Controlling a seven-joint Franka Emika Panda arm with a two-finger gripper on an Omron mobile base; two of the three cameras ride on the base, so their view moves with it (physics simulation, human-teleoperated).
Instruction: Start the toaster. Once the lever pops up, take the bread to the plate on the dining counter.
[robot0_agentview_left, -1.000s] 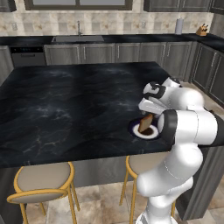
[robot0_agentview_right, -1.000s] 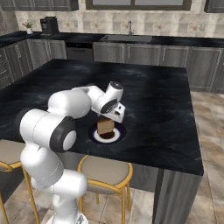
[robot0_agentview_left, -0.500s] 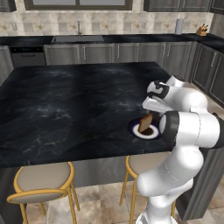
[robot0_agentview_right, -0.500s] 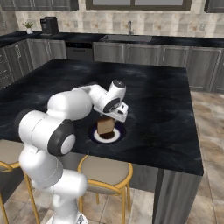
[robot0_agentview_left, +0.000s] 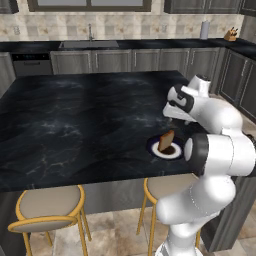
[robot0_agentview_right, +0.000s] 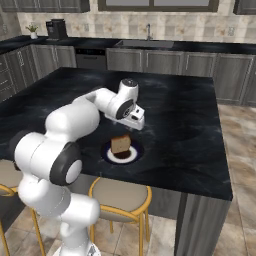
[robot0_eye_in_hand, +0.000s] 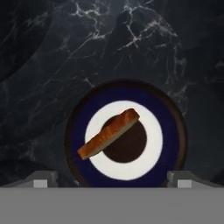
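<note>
The bread leans tilted on the plate, which lies near the front edge of the dining counter. My gripper hangs open a short way above the slice, touching nothing. From the right, the bread stands on the plate just below my gripper, on the dining counter. Looking straight down, my gripper frames the bread on the plate, with the fingertips wide apart. The toaster is out of view.
Two yellow-framed stools stand under the counter's front edge. Behind the slab runs a grey cabinet row with a sink, a knife block and a coffee machine.
My gripper has risen off the bread and drawn back a little. The slice stays leaning on the plate.
</note>
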